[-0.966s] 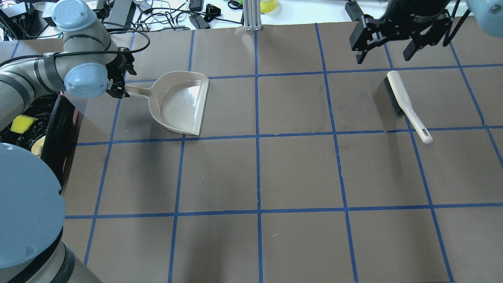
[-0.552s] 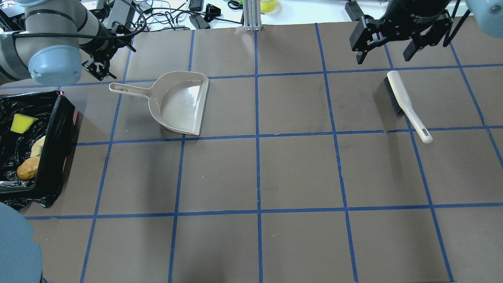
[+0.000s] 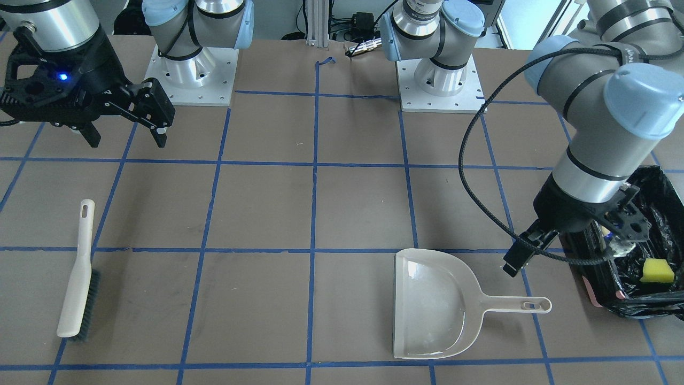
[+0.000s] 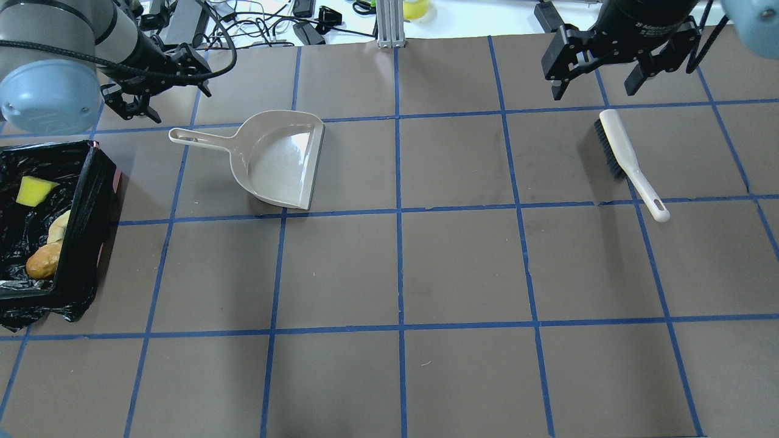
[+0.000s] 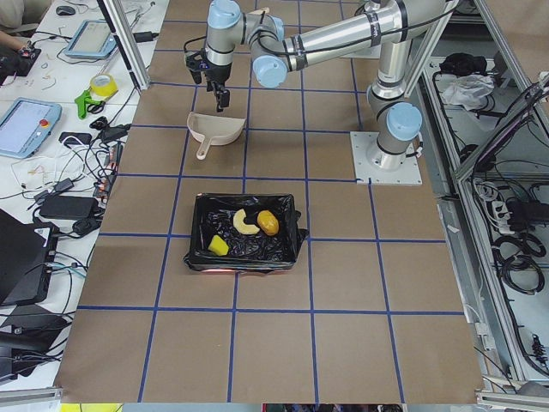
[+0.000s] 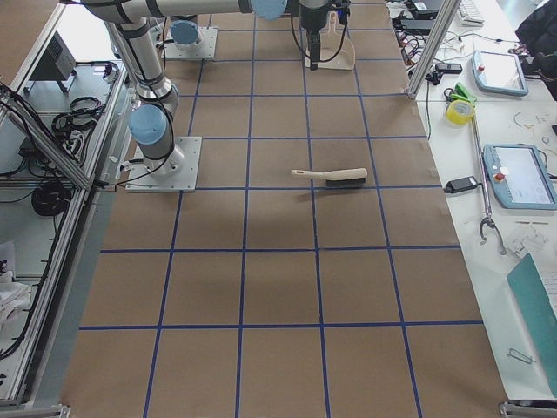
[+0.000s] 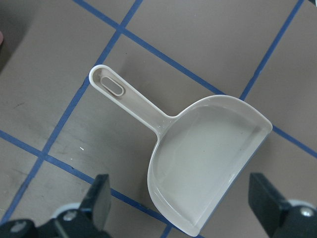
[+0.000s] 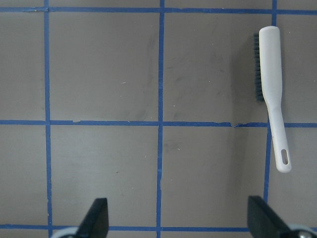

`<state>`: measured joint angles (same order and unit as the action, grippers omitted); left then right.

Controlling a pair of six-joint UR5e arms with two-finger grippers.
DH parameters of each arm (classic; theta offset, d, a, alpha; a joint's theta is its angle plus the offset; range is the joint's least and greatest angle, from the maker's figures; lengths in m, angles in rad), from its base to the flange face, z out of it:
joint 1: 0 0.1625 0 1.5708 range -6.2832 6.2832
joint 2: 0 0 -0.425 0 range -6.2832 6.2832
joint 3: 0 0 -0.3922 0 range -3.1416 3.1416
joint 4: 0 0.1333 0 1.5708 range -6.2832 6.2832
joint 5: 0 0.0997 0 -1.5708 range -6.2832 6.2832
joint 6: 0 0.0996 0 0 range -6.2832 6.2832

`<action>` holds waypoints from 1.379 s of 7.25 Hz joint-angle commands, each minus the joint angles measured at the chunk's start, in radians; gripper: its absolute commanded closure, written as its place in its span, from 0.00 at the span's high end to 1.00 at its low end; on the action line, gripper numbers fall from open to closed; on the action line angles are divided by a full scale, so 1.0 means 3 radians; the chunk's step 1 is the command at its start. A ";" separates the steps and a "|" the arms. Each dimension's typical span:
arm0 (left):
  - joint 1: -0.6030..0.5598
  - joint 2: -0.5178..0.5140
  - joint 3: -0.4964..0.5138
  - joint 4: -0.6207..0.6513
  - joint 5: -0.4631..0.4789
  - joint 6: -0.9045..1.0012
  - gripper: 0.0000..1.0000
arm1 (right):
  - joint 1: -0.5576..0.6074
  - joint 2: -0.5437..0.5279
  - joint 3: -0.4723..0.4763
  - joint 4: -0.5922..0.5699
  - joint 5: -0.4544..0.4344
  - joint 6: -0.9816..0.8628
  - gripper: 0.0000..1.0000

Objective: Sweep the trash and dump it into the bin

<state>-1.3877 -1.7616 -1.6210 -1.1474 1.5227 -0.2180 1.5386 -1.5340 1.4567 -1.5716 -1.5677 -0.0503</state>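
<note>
My left tool (image 7: pixel 181 198) and right tool (image 4: pixel 595 88) gape empty; a careless swing could clip the dustpan (image 4: pixel 280 158) handle.

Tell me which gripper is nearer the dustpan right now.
Left. The left gripper hovers open close by the handle of the dustpan; the right gripper is far across the table, above the hand brush.

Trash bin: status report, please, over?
Left tool, right tool: open, empty. Yellow sponge, croissant, brown lump: all in bin. Empty dustpan, brush: lying on table.
</note>
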 commanded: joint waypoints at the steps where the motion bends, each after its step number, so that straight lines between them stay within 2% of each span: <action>1: 0.0049 0.0084 -0.0058 -0.0225 -0.0003 0.0348 1.00 | 0.0000 0.0000 -0.0003 0.0038 -0.0005 0.0004 1.00; 3: 0.0029 0.0155 -0.0048 -0.0317 0.0012 0.0353 1.00 | 0.0000 0.0000 -0.0003 0.0038 -0.0005 0.0009 1.00; 6: -0.0027 0.0502 -0.0012 -0.0705 -0.0013 0.0722 1.00 | 0.0000 0.0000 -0.0003 0.0038 -0.0005 0.0004 1.00; 8: -0.0378 0.0630 -0.0002 -0.0767 0.0073 0.0732 1.00 | 0.0000 0.0000 -0.0003 0.0038 -0.0005 0.0009 1.00; 9: -0.0563 0.0692 -0.0002 -0.0772 0.0271 0.0737 1.00 | 0.0000 0.0000 -0.0003 0.0033 -0.0005 0.0009 1.00; 10: -0.0625 0.0743 -0.0002 -0.0808 0.0288 0.0737 1.00 | 0.0000 0.0000 -0.0003 0.0033 -0.0005 0.0009 1.00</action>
<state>-1.5350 -1.5595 -1.6219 -1.3802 1.5846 0.0022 1.5386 -1.5340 1.4558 -1.5611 -1.5693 -0.0476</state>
